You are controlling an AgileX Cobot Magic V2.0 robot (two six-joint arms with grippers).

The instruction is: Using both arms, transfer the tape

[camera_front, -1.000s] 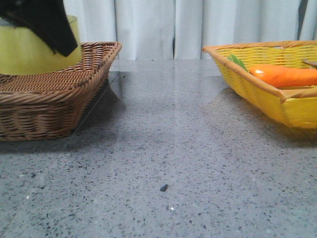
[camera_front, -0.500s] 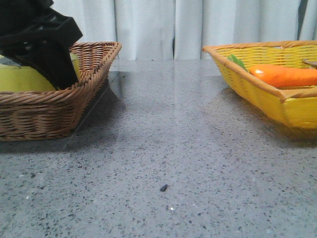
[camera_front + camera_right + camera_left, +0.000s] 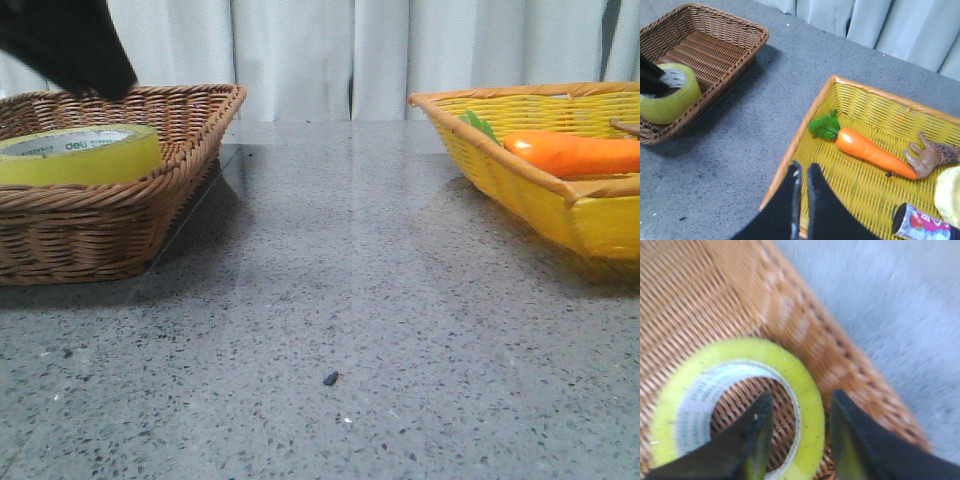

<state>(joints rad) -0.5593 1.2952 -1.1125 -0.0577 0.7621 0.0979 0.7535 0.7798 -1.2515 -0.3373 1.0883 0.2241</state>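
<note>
The yellow tape roll [image 3: 80,155] lies flat in the brown wicker basket [image 3: 120,230] at the left, white core up. My left gripper [image 3: 112,85] hangs just above it, clear of the roll. In the left wrist view the left gripper [image 3: 800,401] is open, one finger over the core's hole and the other outside the tape's yellow wall [image 3: 807,385]. The right wrist view shows the tape [image 3: 670,97] with the left fingers [image 3: 650,77] at it. My right gripper [image 3: 803,170] is shut and empty over the near rim of the yellow basket [image 3: 810,125].
The yellow basket [image 3: 520,170] at the right holds an orange carrot toy [image 3: 870,152], a brown figure [image 3: 930,157], a printed can [image 3: 920,227] and a pale yellow item [image 3: 950,195]. Grey speckled table between the baskets; white curtain behind.
The left gripper brought the tape down from above the brown basket into it, let go, and has risen; the roll now lies flat in the basket.
</note>
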